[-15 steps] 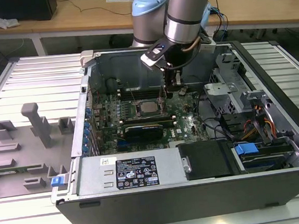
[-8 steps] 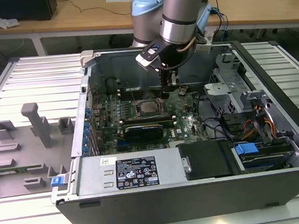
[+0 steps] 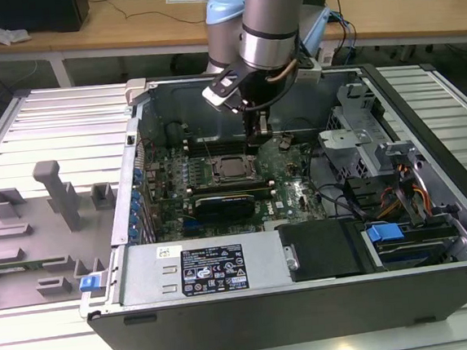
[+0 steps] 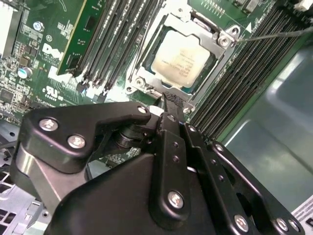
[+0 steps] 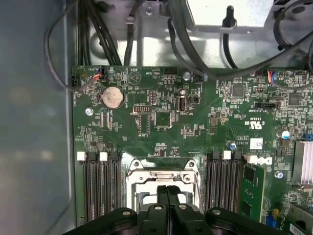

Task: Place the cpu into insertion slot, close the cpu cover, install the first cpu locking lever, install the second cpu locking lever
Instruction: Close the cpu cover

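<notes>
The jaws are pressed together with nothing between them, and the gripper (image 4: 168,104) hangs just beside one edge of the cpu cover (image 4: 215,41). The cover lies flat around the cpu (image 4: 181,58), whose silver top shows through its window. A thin wire lever (image 4: 274,35) runs from the cover's corner across the black memory slots (image 4: 254,73)

Exterior view: bright, even overhead room light. Slatted table (image 3: 40,118) pale, near washed out. Computer case (image 3: 311,315) interior darker than surroundings.

Second wrist view: soft glare on cpu (image 4: 180,59) top, diffuse sheen on case wall (image 4: 274,122). Gripper (image 4: 167,100) body dark, small highlights on screws.

First wrist view: motherboard (image 5: 161,117) evenly lit, cable area above it bright.
</notes>
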`<state>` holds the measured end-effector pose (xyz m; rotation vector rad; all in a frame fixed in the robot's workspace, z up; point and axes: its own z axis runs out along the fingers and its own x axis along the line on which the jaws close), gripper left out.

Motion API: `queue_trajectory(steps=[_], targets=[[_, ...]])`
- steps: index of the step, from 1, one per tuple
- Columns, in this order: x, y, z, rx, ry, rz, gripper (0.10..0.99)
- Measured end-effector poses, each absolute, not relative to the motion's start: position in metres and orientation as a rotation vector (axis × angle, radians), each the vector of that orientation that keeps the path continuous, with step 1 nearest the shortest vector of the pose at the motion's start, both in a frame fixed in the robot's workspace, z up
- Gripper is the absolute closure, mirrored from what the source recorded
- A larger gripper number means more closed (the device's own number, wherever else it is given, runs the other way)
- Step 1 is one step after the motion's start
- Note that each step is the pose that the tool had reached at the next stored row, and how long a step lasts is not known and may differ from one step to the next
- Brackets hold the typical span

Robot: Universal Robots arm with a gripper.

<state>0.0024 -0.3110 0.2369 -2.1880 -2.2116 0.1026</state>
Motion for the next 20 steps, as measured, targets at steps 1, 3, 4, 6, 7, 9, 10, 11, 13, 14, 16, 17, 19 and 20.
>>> queue_trajectory(steps=[1, 3, 4, 6, 7, 9, 10, 11, 13, 14, 16, 17, 19, 20], targets=[[0.0, -0.311, 0.237, -2.192, -2.215, 0.095, 0.98], [-0.004, -0.311, 0.236, -2.199, -2.222, 0.079, 0.98], [-0.006, -0.311, 0.236, -2.203, -2.226, 0.072, 0.98], [-0.01, -0.311, 0.235, -2.215, -2.238, 0.047, 0.98], [-0.013, -0.311, 0.235, -2.227, -2.248, 0.023, 0.98], [-0.018, -0.311, 0.234, -2.239, -2.26, -0.004, 0.98], [-0.02, -0.312, 0.234, -2.243, -2.264, -0.013, 0.98], [-0.023, -0.312, 0.234, -2.245, -2.267, -0.018, 0.98], [-0.029, -0.313, 0.232, -2.248, -2.269, -0.024, 0.98], [-0.033, -0.315, 0.231, -2.248, -2.269, -0.024, 0.98], [-0.038, -0.317, 0.228, -2.248, -2.269, -0.024, 0.98], [-0.039, -0.317, 0.228, -2.248, -2.269, -0.024, 0.98], [-0.039, -0.318, 0.228, -2.248, -2.269, -0.024, 0.98], [-0.039, -0.317, 0.227, -2.248, -2.269, -0.024, 0.98]])
